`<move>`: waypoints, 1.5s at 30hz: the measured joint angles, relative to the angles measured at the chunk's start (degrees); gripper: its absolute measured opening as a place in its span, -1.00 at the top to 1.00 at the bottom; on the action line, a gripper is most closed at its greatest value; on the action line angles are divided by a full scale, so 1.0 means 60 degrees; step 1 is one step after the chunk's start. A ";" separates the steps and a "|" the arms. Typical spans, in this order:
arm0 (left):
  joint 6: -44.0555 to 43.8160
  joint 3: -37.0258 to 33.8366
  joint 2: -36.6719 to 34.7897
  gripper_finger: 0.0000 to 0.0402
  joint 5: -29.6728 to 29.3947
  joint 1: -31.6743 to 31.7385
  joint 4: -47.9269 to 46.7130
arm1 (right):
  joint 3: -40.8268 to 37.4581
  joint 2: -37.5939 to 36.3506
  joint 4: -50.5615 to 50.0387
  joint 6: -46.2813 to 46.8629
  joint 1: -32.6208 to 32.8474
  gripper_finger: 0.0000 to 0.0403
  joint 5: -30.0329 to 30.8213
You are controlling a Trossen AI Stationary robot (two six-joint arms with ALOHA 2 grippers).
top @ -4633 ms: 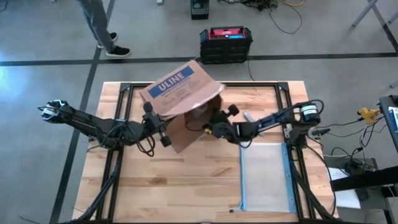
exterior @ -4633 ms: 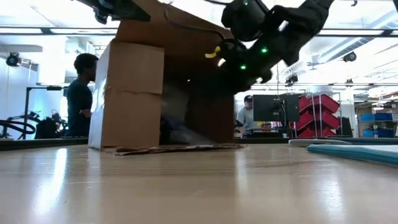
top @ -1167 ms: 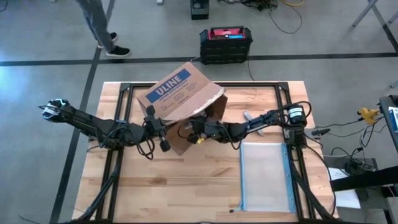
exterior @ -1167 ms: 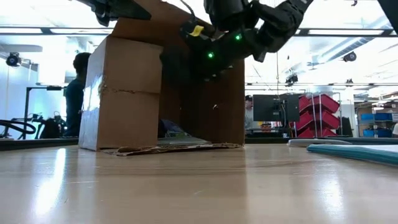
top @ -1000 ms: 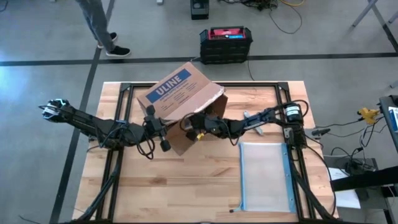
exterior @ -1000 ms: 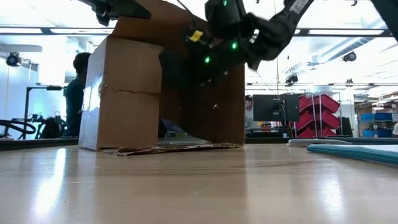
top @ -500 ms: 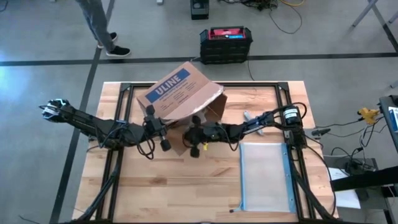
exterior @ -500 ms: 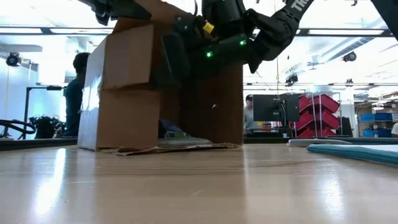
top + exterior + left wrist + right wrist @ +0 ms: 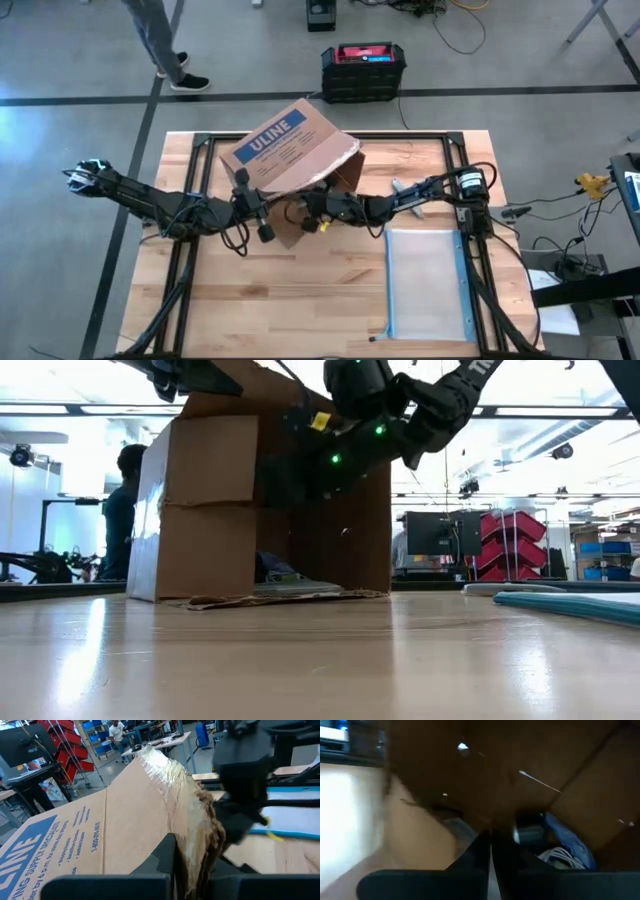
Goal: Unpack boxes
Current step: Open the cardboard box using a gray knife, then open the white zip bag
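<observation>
While the left pincer (image 9: pixel 192 857) clamps the box (image 9: pixel 290 150) flap edge, the right pincer (image 9: pixel 490 845), closed empty, points inside.

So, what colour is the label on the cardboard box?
Blue with white letters, on the brown cardboard box; the high view shows it best.

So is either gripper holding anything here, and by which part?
The left gripper is shut on the cardboard box, pinching its torn flap edge. The right gripper is shut on nothing, pointing into the box's opening.

"ULINE" on cardboard box (image 9: pixel 290 150) label (blue, white lettering)
</observation>
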 joint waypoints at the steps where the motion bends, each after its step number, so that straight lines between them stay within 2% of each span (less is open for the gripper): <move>1: 0.0000 0.0000 0.0000 1.00 0.0031 -0.0001 -0.0005 | -0.0005 0.0034 0.0002 0.0080 -0.0095 1.00 -0.0064; 3: 0.0000 0.0000 0.0004 1.00 0.0038 -0.0001 -0.0004 | -0.0005 0.0135 0.0023 0.0128 -0.0266 1.00 -0.0476; 9: 0.0000 0.0000 0.0011 1.00 0.0053 0.0002 -0.0004 | -0.0008 0.0506 0.0150 0.0687 -0.0479 1.00 -0.2520; 12: 0.0000 0.0000 0.0011 1.00 0.0053 -0.0001 -0.0015 | -0.0008 0.0517 0.0215 0.0762 -0.0246 1.00 -0.2919; 23: 0.0578 0.0000 0.0011 1.00 0.0006 0.0028 -0.0123 | 0.0058 0.0495 0.0799 0.0878 0.0793 1.00 -0.3145; 29: 0.0724 0.0000 0.0007 1.00 -0.0216 0.0028 -0.0690 | 0.0068 0.0375 0.0450 0.0867 0.0895 1.00 -0.4813; 36: 0.0704 0.0000 -0.0008 0.97 -0.0196 0.0028 -0.0852 | 0.0065 -0.0764 -0.2653 0.0588 0.1130 1.00 -0.4202; 41: 0.0949 0.0000 -0.0059 0.91 -0.0195 0.0024 -0.0846 | 0.0063 -0.2141 -0.6376 0.0660 0.1626 1.00 -0.3357; 45: 0.1230 0.0000 -0.0177 0.82 -0.0189 0.0022 -0.0793 | -0.0049 -0.2996 -0.9119 0.1818 0.2014 1.00 -0.3195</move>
